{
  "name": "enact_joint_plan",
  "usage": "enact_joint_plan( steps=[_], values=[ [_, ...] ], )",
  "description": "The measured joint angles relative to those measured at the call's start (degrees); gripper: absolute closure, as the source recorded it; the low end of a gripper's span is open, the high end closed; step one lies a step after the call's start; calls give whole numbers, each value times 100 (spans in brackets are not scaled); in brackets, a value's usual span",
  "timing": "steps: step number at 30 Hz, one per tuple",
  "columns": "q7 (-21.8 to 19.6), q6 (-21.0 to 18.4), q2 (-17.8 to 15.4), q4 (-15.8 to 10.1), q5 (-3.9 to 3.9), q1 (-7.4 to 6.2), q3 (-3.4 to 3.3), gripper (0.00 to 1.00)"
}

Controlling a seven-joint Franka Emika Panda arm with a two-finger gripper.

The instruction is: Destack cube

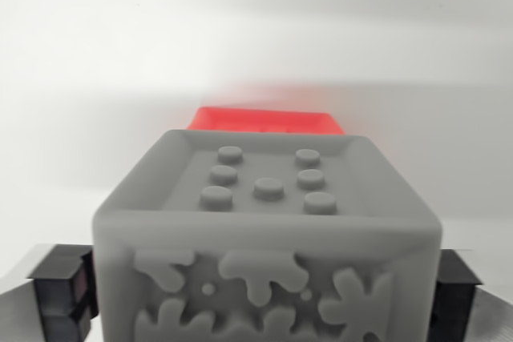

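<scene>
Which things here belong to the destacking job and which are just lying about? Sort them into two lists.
Part of the job:
- grey cube, close to the camera, raised dots on its top face
- red cube, only its edge showing behind the grey one
- gripper, one finger on each side of the grey cube

Just lying about:
- nothing else shows, only the plain white surface

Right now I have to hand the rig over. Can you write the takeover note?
Hand: its black fingers sit at both sides of the grey cube; contact can't be confirmed from this view.
Things: grey cube fills the wrist view; the red cube shows just beyond its top edge.
Done: hand lined up around the grey cube.
Left: confirm the grip and set the grey cube down apart from the red one.
</scene>
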State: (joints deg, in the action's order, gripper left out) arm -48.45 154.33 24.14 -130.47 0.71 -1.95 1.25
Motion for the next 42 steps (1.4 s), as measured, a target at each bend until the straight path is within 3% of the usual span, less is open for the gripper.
enact_joint_plan(
  steps=[31,42],
  values=[
    [0,-12,-13,-1,0,0,-2,100],
    [0,-150,-188,-19,0,0,-2,100]
  ],
)
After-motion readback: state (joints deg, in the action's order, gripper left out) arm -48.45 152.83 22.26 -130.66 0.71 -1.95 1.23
